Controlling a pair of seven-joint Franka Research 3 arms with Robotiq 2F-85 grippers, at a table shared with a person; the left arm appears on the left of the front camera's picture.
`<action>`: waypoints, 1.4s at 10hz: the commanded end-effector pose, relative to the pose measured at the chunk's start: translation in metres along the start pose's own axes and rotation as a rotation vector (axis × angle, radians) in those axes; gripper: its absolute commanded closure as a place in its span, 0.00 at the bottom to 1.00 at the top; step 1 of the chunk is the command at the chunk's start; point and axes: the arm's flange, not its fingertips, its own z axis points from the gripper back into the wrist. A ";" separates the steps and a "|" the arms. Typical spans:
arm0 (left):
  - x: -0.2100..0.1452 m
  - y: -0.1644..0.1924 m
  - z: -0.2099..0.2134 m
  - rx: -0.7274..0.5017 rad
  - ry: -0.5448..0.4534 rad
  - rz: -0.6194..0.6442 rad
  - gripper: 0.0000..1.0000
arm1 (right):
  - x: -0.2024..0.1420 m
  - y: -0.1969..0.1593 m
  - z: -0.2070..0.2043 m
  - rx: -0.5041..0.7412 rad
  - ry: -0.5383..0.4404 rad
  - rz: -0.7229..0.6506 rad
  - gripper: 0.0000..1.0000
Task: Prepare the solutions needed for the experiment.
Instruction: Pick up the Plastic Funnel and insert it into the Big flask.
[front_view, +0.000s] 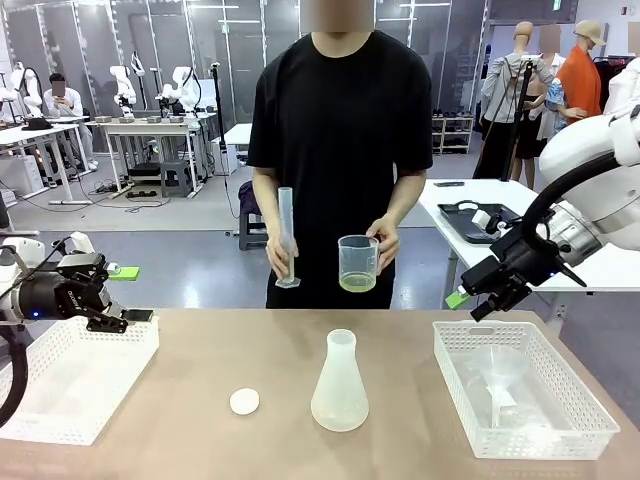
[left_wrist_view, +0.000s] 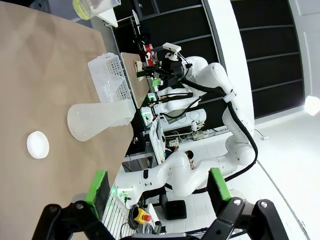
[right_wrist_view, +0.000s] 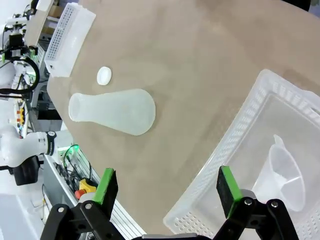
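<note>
The solutions show as a shallow pale yellow layer (front_view: 357, 282) in a clear beaker (front_view: 358, 263) that the person holds in one hand beyond the table's far edge; it also shows at the top of the left wrist view (left_wrist_view: 90, 7). Their other hand holds a tall measuring cylinder (front_view: 287, 238). A frosted conical flask (front_view: 339, 385) (left_wrist_view: 97, 120) (right_wrist_view: 115, 111) stands mid-table with a small white cap (front_view: 244, 401) (left_wrist_view: 38, 144) (right_wrist_view: 104, 75) beside it. My left gripper (front_view: 130, 293) (left_wrist_view: 157, 185) hovers open over the left basket's far edge. My right gripper (front_view: 470, 303) (right_wrist_view: 166, 187) hangs open above the right basket's far corner.
A white mesh basket (front_view: 60, 420) (right_wrist_view: 67, 37) sits at the table's left. Another basket (front_view: 455, 385) (left_wrist_view: 112, 80) (right_wrist_view: 215, 165) at the right holds a clear funnel (front_view: 495, 375) (right_wrist_view: 285, 172). The person stands close to the far edge.
</note>
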 end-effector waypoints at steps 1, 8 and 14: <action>0.000 -0.002 0.000 0.006 0.007 -0.001 0.00 | -0.003 -0.001 -0.002 0.025 -0.016 0.015 0.00; 0.000 -0.002 0.000 0.006 0.007 -0.001 0.00 | 0.020 -0.023 0.033 -0.235 0.352 0.565 0.00; 0.000 -0.002 0.000 0.006 0.007 -0.001 0.00 | 0.023 -0.022 0.035 -0.262 0.438 0.641 0.00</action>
